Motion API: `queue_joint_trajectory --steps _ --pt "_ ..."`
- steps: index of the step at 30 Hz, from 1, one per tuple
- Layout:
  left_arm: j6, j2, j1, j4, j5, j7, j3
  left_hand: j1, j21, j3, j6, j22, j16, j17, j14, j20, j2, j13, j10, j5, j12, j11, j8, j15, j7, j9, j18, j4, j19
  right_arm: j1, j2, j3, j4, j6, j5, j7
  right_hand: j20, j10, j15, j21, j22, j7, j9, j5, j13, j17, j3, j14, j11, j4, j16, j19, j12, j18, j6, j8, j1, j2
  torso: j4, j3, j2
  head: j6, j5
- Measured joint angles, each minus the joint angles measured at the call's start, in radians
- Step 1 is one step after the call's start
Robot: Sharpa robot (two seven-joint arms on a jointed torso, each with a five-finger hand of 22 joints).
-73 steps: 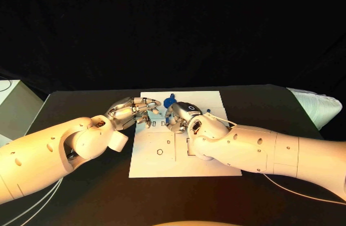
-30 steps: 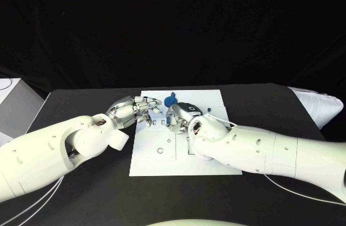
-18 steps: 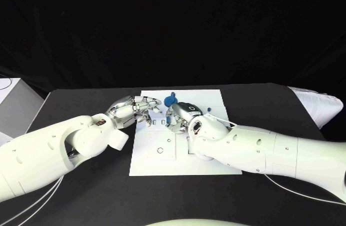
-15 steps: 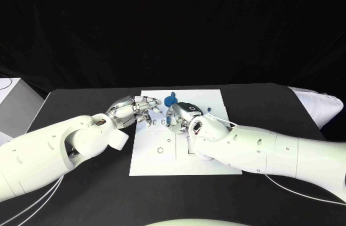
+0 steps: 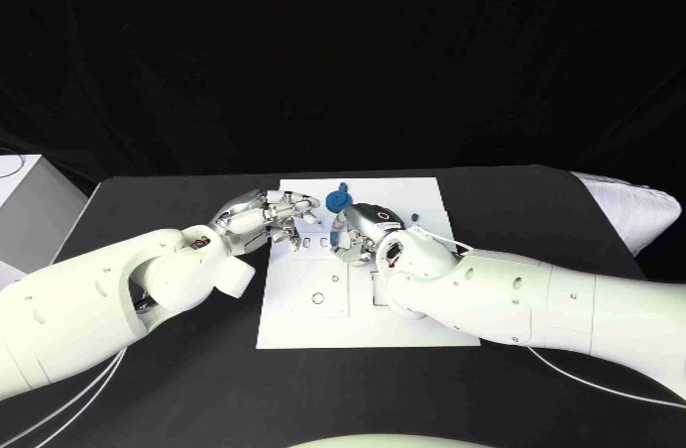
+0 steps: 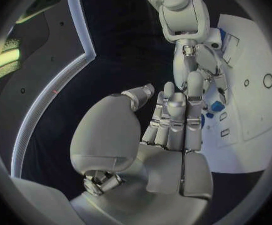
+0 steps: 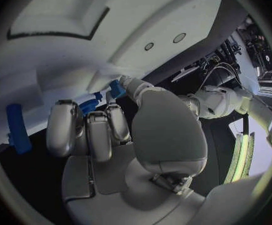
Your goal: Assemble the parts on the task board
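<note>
at the board's near half you have bare slots on the task board (image 5: 307, 314); past them your right hand (image 5: 368, 238) pinches a small blue part (image 7: 116, 89), left hand (image 5: 272, 218) curled, grip unclear. likely seating it; next, press down. blue piece (image 5: 337, 199) at twelve o'clock.

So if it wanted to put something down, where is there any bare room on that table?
The black table is bare left of the board behind the left arm, and to the right between the board and the table's edge. The board's near half has open white surface. It is crowded at the far end, where the left hand, right hand and blue parts meet.
</note>
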Motion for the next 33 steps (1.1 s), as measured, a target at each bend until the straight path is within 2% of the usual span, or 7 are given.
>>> queue_joint_trajectory --steps 10,18,20,22,27,30,33 --pt "-0.005 0.001 0.0 -0.006 -0.013 -0.002 0.0 -0.007 -0.024 0.0 -0.002 -0.037 -0.029 -0.02 -0.019 0.0 -0.007 -0.005 -0.004 0.0 -0.006 0.004 -0.004 0.0 0.002 0.0 0.0 0.0 -0.026 -0.002 -0.005 0.0 0.002 -0.026 -0.002 0.003 0.011 -0.029 0.013 -0.03 -0.02 0.015 -0.017 0.0 -0.021 0.0 -0.021 0.002 0.015 0.004 -0.006 -0.011 -0.019 0.0 -0.062 -0.032 0.0 0.0 -0.0002 0.0006 0.001 0.002 -0.002" --pt "-0.027 0.007 0.0 -0.03 -0.092 -0.016 0.0 -0.022 -0.04 -0.023 -0.024 -0.05 -0.064 -0.044 -0.049 0.005 -0.031 -0.003 -0.02 0.0 -0.007 0.009 -0.006 0.003 0.002 0.001 0.0 0.008 -0.033 -0.001 -0.03 0.0 0.022 -0.101 0.006 0.034 0.02 -0.057 0.022 -0.049 -0.032 0.029 -0.034 -0.01 -0.058 0.0 -0.192 0.0 0.029 0.071 -0.006 -0.02 -0.037 0.0 -0.09 -0.056 0.067 0.016 0.0003 0.0007 -0.001 0.005 -0.003" --pt "-0.033 0.009 0.0 -0.039 -0.118 -0.021 0.0 -0.022 0.007 -0.033 -0.023 0.021 -0.007 0.007 -0.007 0.002 -0.031 0.01 -0.015 0.0 0.017 0.004 -0.004 0.0 0.001 0.008 0.0 0.008 0.011 0.003 -0.043 0.0 0.034 -0.118 0.011 0.045 0.02 -0.057 0.022 -0.05 -0.032 0.029 -0.034 -0.008 -0.058 0.0 -0.209 0.0 0.029 0.085 -0.006 -0.02 -0.037 0.0 -0.09 -0.056 0.079 0.021 0.0003 0.0007 -0.001 0.007 -0.003" --pt "-0.039 0.011 0.001 -0.051 -0.148 -0.026 0.0 -0.022 0.071 -0.045 -0.006 0.112 0.077 0.08 0.051 -0.004 -0.031 0.037 0.001 0.0 0.064 -0.004 0.018 -0.006 -0.007 0.019 0.0 0.008 0.066 0.01 -0.059 0.001 0.048 -0.136 0.019 0.061 0.02 -0.057 0.022 -0.05 -0.032 0.029 -0.035 -0.002 -0.058 0.0 -0.217 0.0 0.029 0.093 -0.006 -0.02 -0.037 0.0 -0.09 -0.056 0.085 0.021 0.0001 0.0006 -0.002 0.009 -0.003" --pt "-0.054 0.017 0.001 -0.074 -0.212 -0.04 0.0 -0.005 0.292 -0.077 0.02 0.442 0.318 0.199 0.192 -0.024 -0.014 0.2 0.017 0.0 0.318 -0.023 0.107 -0.027 -0.027 0.069 -0.062 0.019 0.224 0.033 -0.1 0.004 0.088 -0.169 0.063 0.122 0.02 -0.057 0.022 -0.05 -0.028 0.027 -0.034 0.006 -0.053 0.0 -0.222 0.0 0.029 0.098 -0.006 -0.02 -0.036 0.0 -0.087 -0.056 0.103 0.028 0.0001 0.0004 -0.003 0.016 -0.004" --pt "-0.065 0.026 0.003 -0.088 -0.244 -0.053 0.0 -0.021 0.391 -0.081 0.037 0.606 0.414 0.201 0.202 -0.036 0.006 0.407 0.097 0.0 0.538 -0.046 0.158 -0.037 -0.044 0.099 -0.078 0.041 0.294 0.048 -0.126 0.007 0.106 -0.184 0.115 0.181 0.02 -0.054 0.022 -0.05 -0.025 0.02 -0.028 0.027 -0.047 0.0 -0.209 0.0 0.025 0.111 -0.006 -0.02 -0.029 0.0 -0.052 -0.034 0.122 0.037 -0.0001 0.0004 -0.004 0.021 -0.004" --pt "-0.073 0.034 0.007 -0.101 -0.268 -0.068 0.0 -0.032 0.437 -0.076 0.045 0.688 0.455 0.2 0.204 -0.044 0.017 0.567 0.184 0.0 0.674 -0.055 0.187 -0.047 -0.053 0.117 -0.097 0.06 0.328 0.057 -0.142 0.011 0.111 -0.196 0.172 0.241 0.015 -0.051 0.022 -0.047 -0.019 0.015 -0.025 0.059 -0.044 0.0 -0.18 0.0 0.022 0.11 -0.006 -0.015 -0.025 0.0 -0.039 -0.019 0.135 0.05 -0.0007 0.0007 -0.006 0.024 -0.005"
